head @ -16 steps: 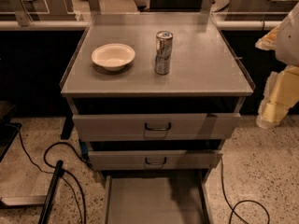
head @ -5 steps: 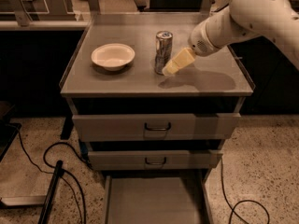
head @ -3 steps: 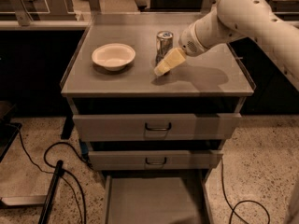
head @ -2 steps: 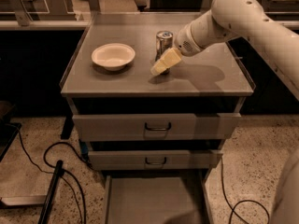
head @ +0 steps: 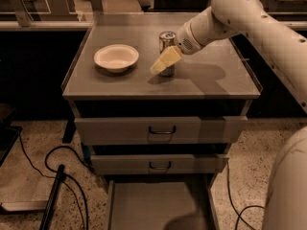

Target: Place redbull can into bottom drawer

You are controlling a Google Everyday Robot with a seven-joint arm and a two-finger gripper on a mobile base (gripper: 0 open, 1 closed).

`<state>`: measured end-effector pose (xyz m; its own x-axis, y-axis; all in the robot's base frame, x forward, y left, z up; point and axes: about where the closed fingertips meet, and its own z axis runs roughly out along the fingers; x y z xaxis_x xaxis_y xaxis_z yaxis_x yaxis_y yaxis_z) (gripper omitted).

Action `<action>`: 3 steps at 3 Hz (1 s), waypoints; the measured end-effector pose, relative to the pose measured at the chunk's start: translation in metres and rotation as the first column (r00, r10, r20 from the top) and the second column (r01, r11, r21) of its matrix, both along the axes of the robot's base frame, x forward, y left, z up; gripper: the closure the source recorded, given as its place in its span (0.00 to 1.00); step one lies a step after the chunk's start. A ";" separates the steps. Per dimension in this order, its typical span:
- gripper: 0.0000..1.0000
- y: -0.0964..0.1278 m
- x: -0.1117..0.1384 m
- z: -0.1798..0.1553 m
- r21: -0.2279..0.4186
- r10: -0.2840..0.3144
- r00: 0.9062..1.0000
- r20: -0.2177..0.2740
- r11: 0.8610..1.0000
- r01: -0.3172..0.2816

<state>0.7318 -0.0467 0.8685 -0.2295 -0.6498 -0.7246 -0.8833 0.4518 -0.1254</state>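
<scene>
The redbull can (head: 167, 39) stands upright on the grey cabinet top (head: 120, 83), right of a white bowl (head: 116, 57). My gripper (head: 164, 61) comes in from the right on the white arm and sits right at the can, its yellowish tip overlapping the can's lower front left side. The can's lower part is partly hidden behind it. The bottom drawer (head: 153, 206) is pulled out at the foot of the cabinet, with a bare grey floor.
Two upper drawers with dark handles (head: 162, 130) (head: 159, 165) are shut. My white arm (head: 254, 23) crosses the cabinet's right side. Black cables (head: 53, 163) and a stand lie on the speckled floor at the left. A dark counter runs behind.
The arm has swung in from the right, and the gripper has moved left across the cabinet top to the can. The can, bowl and drawers have not moved.
</scene>
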 end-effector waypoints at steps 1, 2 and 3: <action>0.19 0.000 0.000 0.000 0.000 0.001 1.000 0.000 1.000 -0.001; 0.43 0.000 0.000 0.000 0.000 0.001 1.000 0.000 1.000 -0.001; 0.66 0.000 0.000 0.000 0.000 0.001 1.000 0.000 1.000 -0.001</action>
